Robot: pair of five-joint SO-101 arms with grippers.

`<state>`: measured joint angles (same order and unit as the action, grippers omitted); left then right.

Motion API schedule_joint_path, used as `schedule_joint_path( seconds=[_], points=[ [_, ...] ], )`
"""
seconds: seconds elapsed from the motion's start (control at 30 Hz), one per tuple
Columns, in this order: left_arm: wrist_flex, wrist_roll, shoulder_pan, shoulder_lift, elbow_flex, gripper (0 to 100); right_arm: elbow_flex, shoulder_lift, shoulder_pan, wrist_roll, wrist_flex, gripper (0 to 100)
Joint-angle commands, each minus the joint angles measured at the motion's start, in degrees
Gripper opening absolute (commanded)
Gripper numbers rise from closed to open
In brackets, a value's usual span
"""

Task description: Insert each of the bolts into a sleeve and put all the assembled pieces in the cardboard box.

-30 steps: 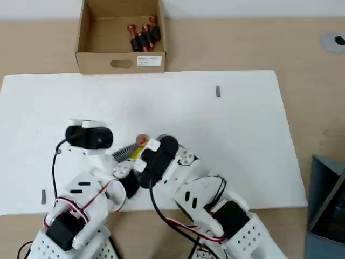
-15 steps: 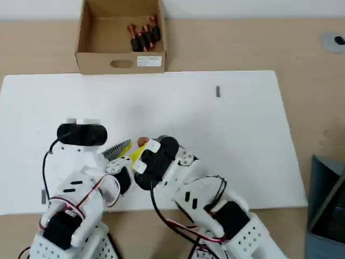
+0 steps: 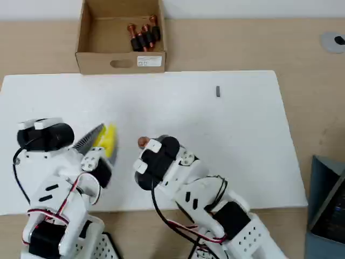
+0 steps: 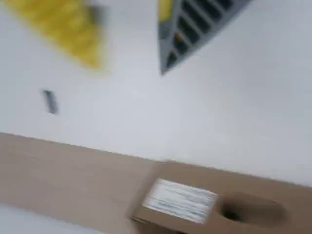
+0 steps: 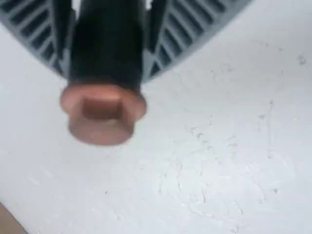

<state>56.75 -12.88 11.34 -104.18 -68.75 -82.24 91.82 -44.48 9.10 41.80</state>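
Presently, the black sleeve (image 5: 107, 44), with the copper head of its bolt (image 5: 102, 114) protruding from one end, is clamped between the fingers of the right gripper (image 5: 107, 63). It is held over the white mat (image 3: 232, 140), toward the mat's near edge. The left gripper (image 4: 129, 68) is to one side of it, apart, jaws spread with nothing between them. Several assembled pieces (image 3: 143, 35) lie together at the right side of the cardboard box (image 3: 121, 62). The box stands on the wooden table (image 3: 242, 48) just beyond the mat. A small grey item (image 3: 218, 91) lies on the mat, well apart from both arms.
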Motion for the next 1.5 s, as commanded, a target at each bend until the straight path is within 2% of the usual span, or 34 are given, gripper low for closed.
schedule_joint_path(
  seconds=[0.0,0.23,0.4,0.5,0.7,1.27,1.47],
  points=[
    [0.6,3.8,-5.2,-0.2,-0.1,0,1.3,0.7,3.6,0.0,-1.1,0.9],
    [2.8,12.0,-15.6,-0.2,-12.6,0,0.0,0.7,16.4,-0.1,-1.1,0.9],
    [2.7,15.1,-17.7,-0.3,-19.0,0,0.8,0.3,24.0,-3.0,3.3,0.9],
    [2.6,15.6,-17.4,-0.3,-19.7,0,3.8,0.2,26.4,-6.2,7.3,0.9],
    [2.8,17.1,-17.7,-0.3,-22.9,0,15.1,-2.5,26.6,-10.1,11.4,0.9],
    [2.6,18.4,-17.8,-0.3,-25.9,0,64.5,-55.2,26.7,-9.8,13.5,0.9],
    [2.7,18.4,-17.7,-0.3,-25.9,0,85.6,-75.6,26.7,-6.9,13.5,0.9]
  ],
)
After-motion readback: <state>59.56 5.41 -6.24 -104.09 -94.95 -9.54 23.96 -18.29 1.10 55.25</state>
